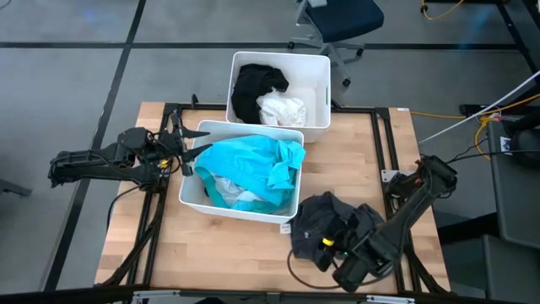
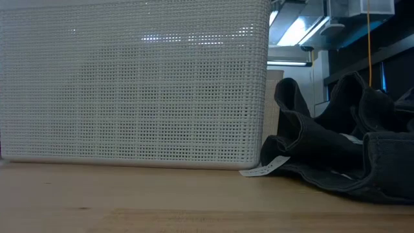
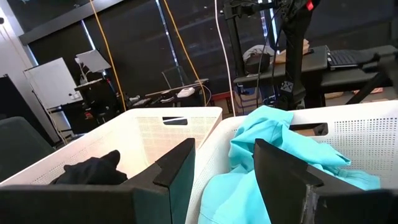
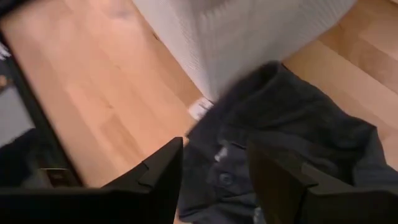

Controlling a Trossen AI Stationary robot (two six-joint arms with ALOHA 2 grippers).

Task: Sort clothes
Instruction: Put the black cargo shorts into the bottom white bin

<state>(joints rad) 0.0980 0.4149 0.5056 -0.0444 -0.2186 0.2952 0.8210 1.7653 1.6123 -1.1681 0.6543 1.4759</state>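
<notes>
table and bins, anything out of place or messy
One thing: a dark grey garment lies crumpled on the table beside the near bin, not in either bin. The teal garment sits heaped inside that bin.

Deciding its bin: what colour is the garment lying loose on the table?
Dark grey, almost black garment, beside the near bin. High view shows it best.

two white perforated bins sit on the wooden table [image 1: 219,253]: the near bin [image 1: 192,196] toward the middle, the far bin [image 1: 319,100] touching it at the back edge. an office chair [image 1: 337,21] stands on the grey floor beyond the table.
</notes>
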